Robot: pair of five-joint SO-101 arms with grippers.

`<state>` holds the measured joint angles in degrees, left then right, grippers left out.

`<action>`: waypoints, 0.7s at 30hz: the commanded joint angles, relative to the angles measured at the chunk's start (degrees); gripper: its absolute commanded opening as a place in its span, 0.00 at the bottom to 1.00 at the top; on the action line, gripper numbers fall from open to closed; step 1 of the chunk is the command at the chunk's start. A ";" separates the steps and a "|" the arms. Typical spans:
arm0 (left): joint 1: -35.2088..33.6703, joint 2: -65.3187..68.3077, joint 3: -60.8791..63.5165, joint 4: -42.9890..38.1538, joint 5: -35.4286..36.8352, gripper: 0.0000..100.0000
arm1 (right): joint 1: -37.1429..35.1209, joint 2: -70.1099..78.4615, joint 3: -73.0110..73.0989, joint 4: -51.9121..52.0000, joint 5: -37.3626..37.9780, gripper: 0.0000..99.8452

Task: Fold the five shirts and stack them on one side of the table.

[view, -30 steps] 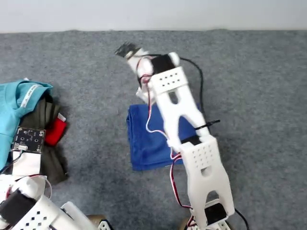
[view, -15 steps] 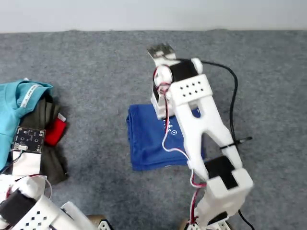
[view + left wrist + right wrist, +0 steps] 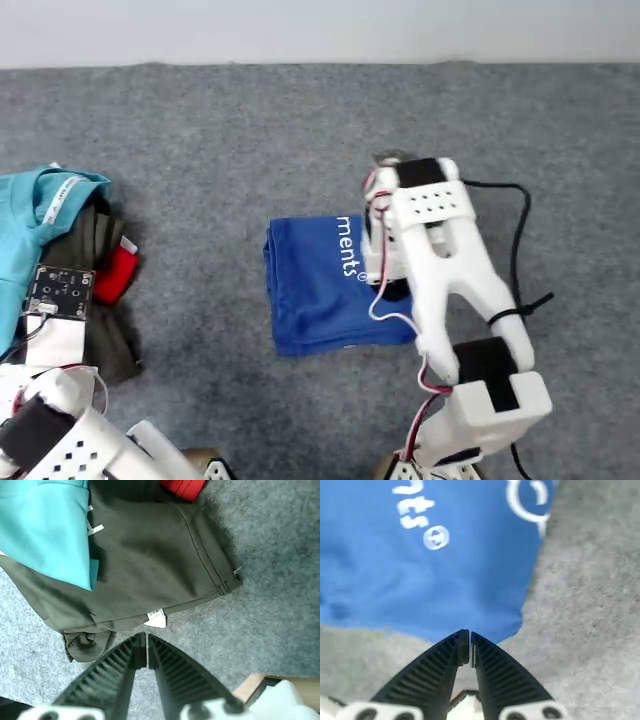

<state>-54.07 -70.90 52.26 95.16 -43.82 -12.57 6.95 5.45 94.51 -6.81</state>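
Note:
A folded blue shirt (image 3: 320,285) with white print lies mid-table. The right arm (image 3: 440,250) stands over its right side. My right gripper (image 3: 465,634) is shut and holds nothing, its tips just off a corner of the blue shirt (image 3: 420,570) above grey carpet. At the left edge a pile holds a teal shirt (image 3: 40,215), a dark olive shirt (image 3: 105,335) and a red shirt (image 3: 117,272). My left gripper (image 3: 145,642) is shut and bare, hovering by the hem of the olive shirt (image 3: 150,565), near its white tag (image 3: 157,618). The teal shirt (image 3: 45,530) overlaps the olive one.
Grey carpet (image 3: 200,130) covers the table, with open room at the back and far right. A pale wall (image 3: 320,30) borders the far edge. A black cable (image 3: 505,195) loops off the right arm. A wooden edge (image 3: 260,682) shows near the left arm.
The right arm has swung from beyond the blue shirt's far left corner across to its right side and drawn back. The shirt's print now shows. The left arm has kept still.

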 commanded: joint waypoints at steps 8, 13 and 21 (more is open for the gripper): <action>-0.26 -0.18 -1.36 -1.49 0.26 0.02 | 1.54 6.29 9.76 -12.88 2.99 0.01; -0.26 -0.18 -1.36 -1.67 0.18 0.02 | 0.57 0.13 2.37 -6.73 2.73 0.06; -0.26 -0.18 -1.19 -1.67 0.18 0.02 | 0.84 0.40 0.62 -6.90 -0.18 0.40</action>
<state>-54.07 -70.90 52.26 94.64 -43.82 -11.34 8.18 8.79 87.91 -4.62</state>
